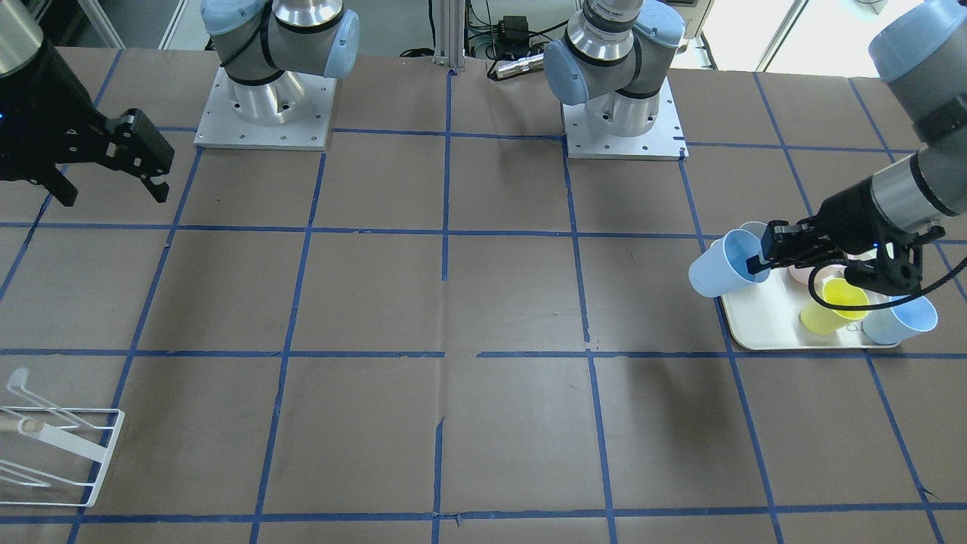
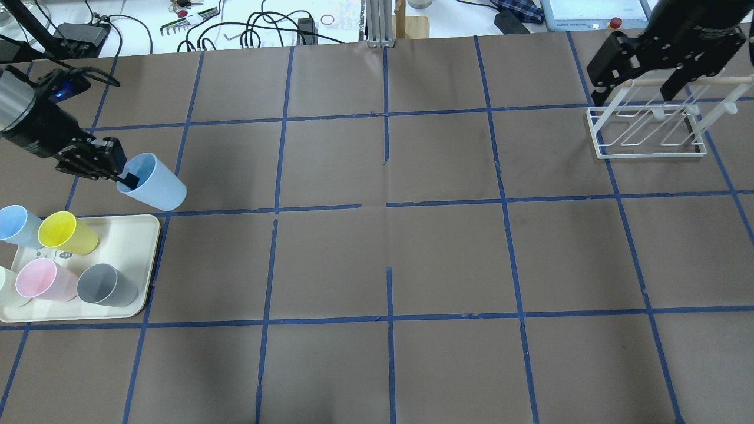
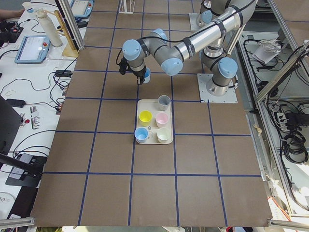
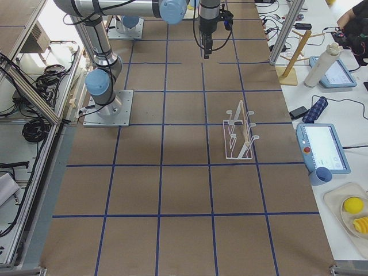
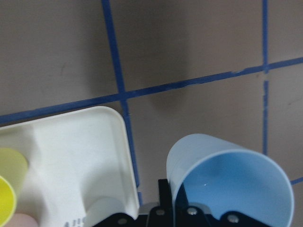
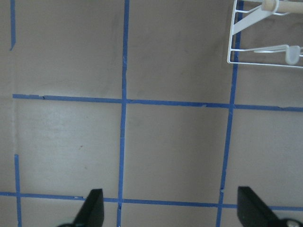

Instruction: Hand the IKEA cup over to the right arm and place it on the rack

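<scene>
My left gripper (image 2: 121,176) is shut on the rim of a pale blue IKEA cup (image 2: 154,182) and holds it tilted in the air just beyond the cream tray (image 2: 141,229). The cup also shows in the front view (image 1: 721,264) and in the left wrist view (image 5: 227,179), one finger inside the rim. A second pale blue cup (image 2: 17,225) stands on the tray. My right gripper (image 2: 636,73) is open and empty, high above the table beside the white wire rack (image 2: 648,126). The rack also shows in the front view (image 1: 53,446) and the right wrist view (image 6: 265,33).
The tray holds a yellow cup (image 2: 68,234), a pink cup (image 2: 44,281), a grey cup (image 2: 106,285) and a pale cup at the view's edge. Blue tape lines grid the brown table. Both arm bases (image 1: 264,106) stand at the robot's side.
</scene>
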Tool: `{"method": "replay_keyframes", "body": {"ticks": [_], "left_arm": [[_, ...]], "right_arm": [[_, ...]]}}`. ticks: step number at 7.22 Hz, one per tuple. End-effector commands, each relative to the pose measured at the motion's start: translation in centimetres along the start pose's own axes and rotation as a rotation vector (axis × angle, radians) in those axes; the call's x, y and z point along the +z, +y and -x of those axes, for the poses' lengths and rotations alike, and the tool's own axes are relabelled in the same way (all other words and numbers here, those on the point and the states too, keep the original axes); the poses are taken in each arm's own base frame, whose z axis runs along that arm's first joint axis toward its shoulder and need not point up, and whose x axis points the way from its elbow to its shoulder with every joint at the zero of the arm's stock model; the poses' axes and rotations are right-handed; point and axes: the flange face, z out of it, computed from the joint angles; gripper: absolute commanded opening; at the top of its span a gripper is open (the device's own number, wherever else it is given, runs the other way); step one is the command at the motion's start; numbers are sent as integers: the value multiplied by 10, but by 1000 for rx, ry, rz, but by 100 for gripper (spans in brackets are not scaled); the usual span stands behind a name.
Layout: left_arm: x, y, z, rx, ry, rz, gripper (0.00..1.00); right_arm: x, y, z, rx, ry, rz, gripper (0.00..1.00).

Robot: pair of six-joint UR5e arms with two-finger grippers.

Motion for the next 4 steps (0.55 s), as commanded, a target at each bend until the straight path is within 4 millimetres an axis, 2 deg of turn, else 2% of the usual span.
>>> {"method": "replay_keyframes", "body": {"ticks": [1, 3, 4], "left_arm": [[12, 6, -110, -225, 256, 9, 0], [24, 12, -185, -333, 524, 52, 0], [35, 17, -211, -355, 617, 96, 0]], "right_arm": [[4, 21, -76, 130, -44, 97, 100], [18, 43, -123, 289, -245, 174, 100], [24, 52, -145, 369, -356, 200, 100]]}}
